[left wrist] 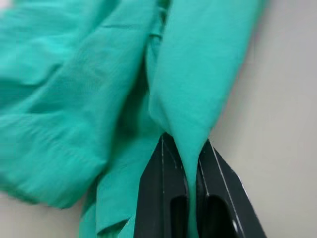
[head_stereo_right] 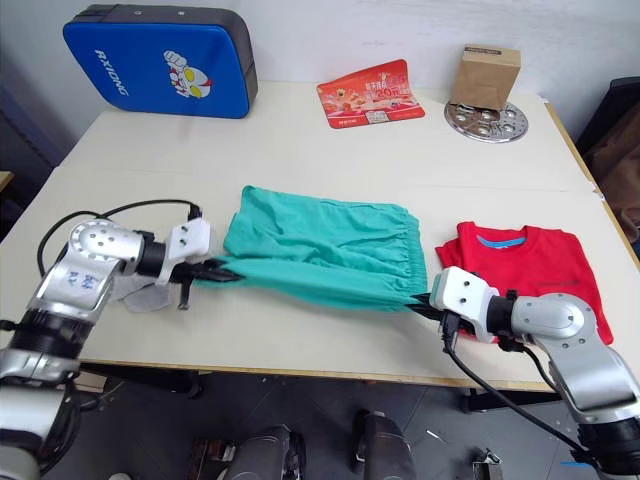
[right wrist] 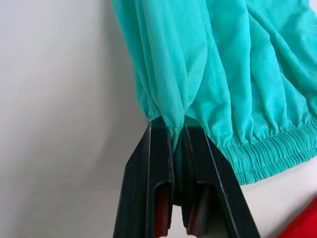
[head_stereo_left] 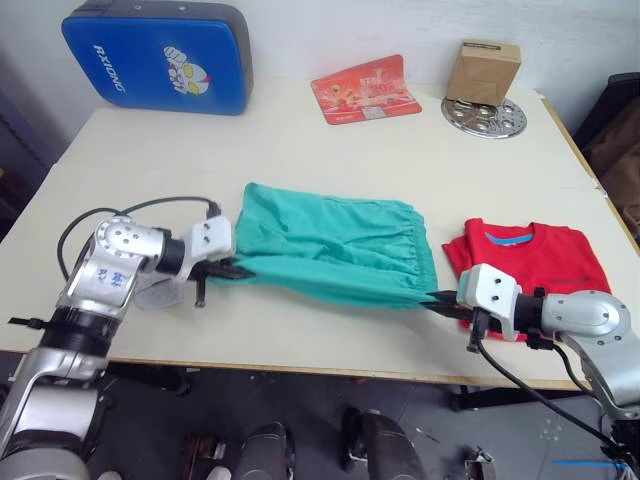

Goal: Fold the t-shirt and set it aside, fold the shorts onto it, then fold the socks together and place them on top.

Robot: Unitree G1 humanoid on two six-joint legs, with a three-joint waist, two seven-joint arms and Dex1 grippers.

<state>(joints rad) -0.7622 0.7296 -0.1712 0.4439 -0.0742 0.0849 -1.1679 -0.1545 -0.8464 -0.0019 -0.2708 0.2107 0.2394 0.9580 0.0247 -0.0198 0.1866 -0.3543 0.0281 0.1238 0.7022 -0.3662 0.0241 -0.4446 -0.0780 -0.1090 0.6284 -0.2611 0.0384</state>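
Both claws, left claw [head_stereo_left: 240,270] and right claw [head_stereo_left: 437,298], pinch the thin teal-green fabric shorts [head_stereo_left: 335,250] beside the folded bright red cloth t-shirt [head_stereo_left: 540,255] on the pale bench [head_stereo_left: 300,140]

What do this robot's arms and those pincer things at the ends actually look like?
Both arms are rounded silver-grey metal shells with black joints and loose black cables. The left arm's shell carries small blue markings. Each ends in a white boxy wrist block and a tool, left tool and right tool, of two thin black tapering fingers.

The shorts [head_stereo_left: 335,245] are thin, matt, creased cloth. The far-left padded case [head_stereo_left: 155,55] looks glossy. The table [head_stereo_left: 300,140] is smooth and matt.
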